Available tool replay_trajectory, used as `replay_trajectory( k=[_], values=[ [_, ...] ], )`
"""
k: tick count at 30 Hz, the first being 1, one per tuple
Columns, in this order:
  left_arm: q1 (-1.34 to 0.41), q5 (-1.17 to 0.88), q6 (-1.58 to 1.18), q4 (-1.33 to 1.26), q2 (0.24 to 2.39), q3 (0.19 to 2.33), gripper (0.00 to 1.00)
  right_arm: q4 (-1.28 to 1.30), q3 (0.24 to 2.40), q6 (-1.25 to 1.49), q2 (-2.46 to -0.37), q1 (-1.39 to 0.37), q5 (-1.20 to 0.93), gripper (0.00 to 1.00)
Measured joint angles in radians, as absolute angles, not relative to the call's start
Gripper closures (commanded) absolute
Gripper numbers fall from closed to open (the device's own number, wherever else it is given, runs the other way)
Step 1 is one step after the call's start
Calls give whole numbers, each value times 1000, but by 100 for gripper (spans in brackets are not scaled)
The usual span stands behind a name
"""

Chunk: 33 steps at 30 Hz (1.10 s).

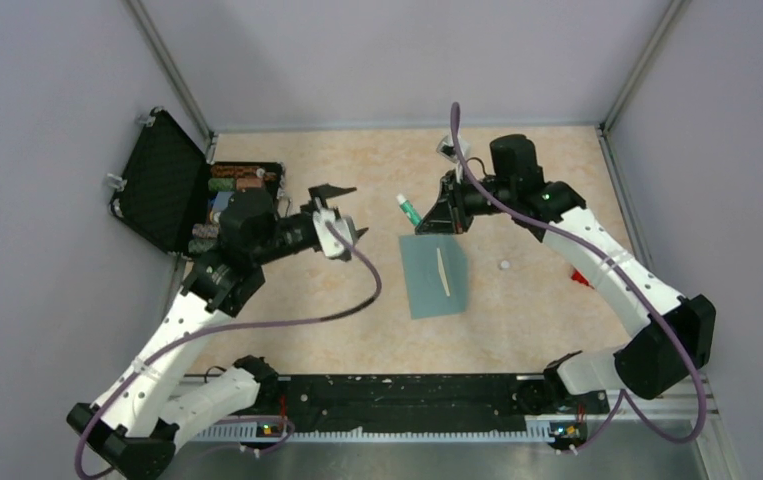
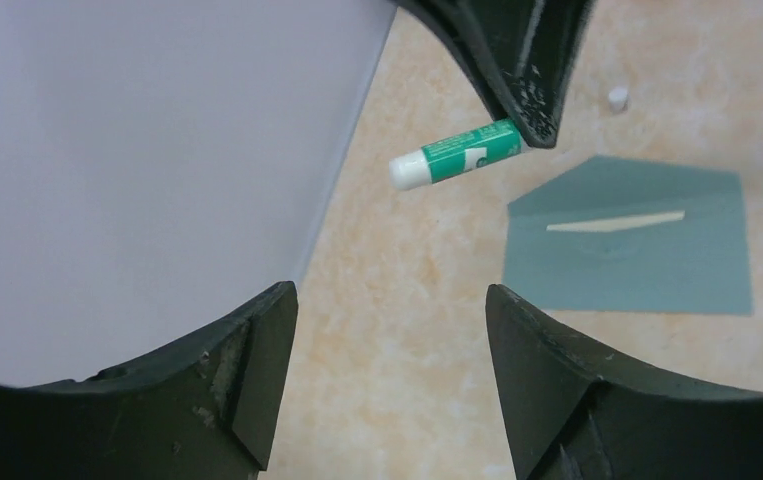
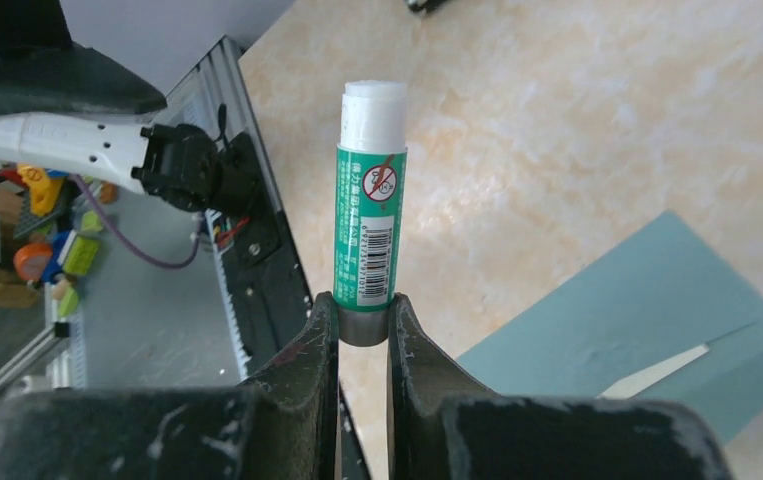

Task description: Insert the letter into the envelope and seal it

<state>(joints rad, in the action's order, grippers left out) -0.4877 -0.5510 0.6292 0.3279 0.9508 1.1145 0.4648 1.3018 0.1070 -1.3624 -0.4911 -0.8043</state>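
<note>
The teal envelope (image 1: 435, 275) lies flat on the table's middle, with a thin beige strip of the letter (image 1: 443, 272) showing at its flap seam. It also shows in the left wrist view (image 2: 647, 270) and the right wrist view (image 3: 647, 330). My right gripper (image 1: 435, 214) is shut on the base of a green glue stick (image 3: 369, 225) with an uncapped white tip, held above the envelope's far edge. The stick also shows in the top view (image 1: 408, 210) and the left wrist view (image 2: 457, 155). My left gripper (image 1: 342, 215) is open and empty, left of the envelope.
An open black case (image 1: 172, 185) with small items stands at the far left. A small white cap (image 1: 504, 265) lies right of the envelope. A red object (image 1: 582, 277) lies by the right arm. Walls close in the table on three sides.
</note>
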Motion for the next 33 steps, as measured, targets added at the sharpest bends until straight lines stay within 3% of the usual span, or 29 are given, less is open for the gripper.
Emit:
replay_trajectory(
  k=[5,11,23,33],
  values=[
    [-618,-529,1134,271,872,936,31,550,1251,146,-1371,-491,-846,100],
    [-693,-498,1477,250,937,896,34,600,1243,177,-1398,-491,-894,100],
    [-762,-429,1678,149,1053,867,44,613,1243,227,-1403,-492,-971,100],
    [-786,-397,1705,52,1101,850,76,613,1243,240,-1403,-493,-990,100]
  ],
)
